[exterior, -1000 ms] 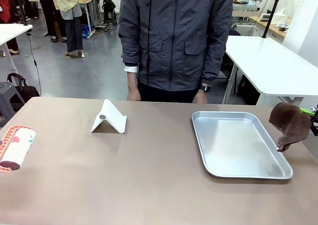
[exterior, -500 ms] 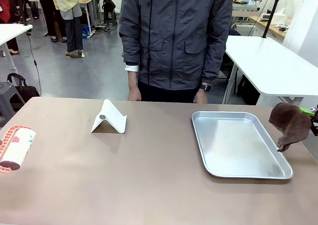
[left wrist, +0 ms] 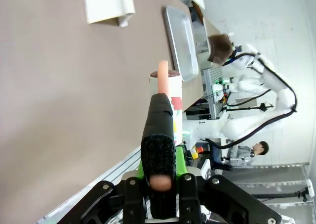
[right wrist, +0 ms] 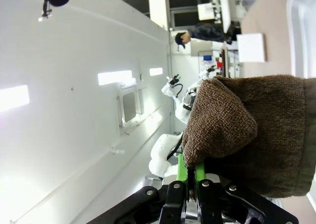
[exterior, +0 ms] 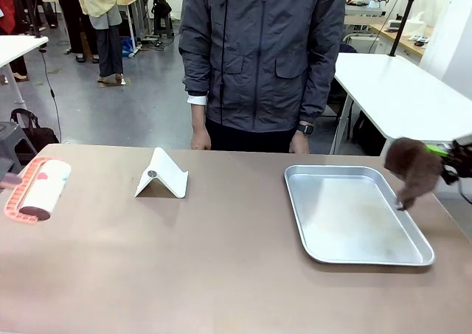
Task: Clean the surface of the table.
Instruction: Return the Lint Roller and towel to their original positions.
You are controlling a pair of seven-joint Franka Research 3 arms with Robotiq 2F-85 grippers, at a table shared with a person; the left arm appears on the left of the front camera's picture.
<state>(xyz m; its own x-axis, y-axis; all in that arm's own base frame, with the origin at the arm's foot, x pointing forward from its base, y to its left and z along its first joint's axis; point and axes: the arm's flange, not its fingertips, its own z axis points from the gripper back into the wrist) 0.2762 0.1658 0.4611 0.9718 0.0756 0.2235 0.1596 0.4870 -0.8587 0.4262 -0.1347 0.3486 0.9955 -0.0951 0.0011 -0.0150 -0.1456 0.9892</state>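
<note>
Little of the cleaning appears done. The table (exterior: 221, 275), a wide rectangle with a smooth, matte, brownish-tan top, spreads across the whole near foreground of the front view, and no cloth or roller is in contact with it. A brown cloth (exterior: 413, 170) of looped terry is carried above the tray's right rim, clear of both tray and table, pinched in the closed right gripper (right wrist: 191, 177). At the table's left edge a lint roller (exterior: 43, 190) is held above the top: a white paper cylinder with small red marks in a coral plastic frame, its handle clamped by the closed left gripper (left wrist: 159, 157).

Two things are yet to be cleared or worked around. A shiny silver tray (exterior: 354, 214), rectangular with rounded corners and a raised rim, lies empty on the right half. A white folded stand (exterior: 162, 174), tent-shaped with a small round hole, sits left of centre. By this judgement, the wiping and rolling of the top is wholly left. A person (exterior: 258, 61) in a grey jacket stands at the far side, hands down.
</note>
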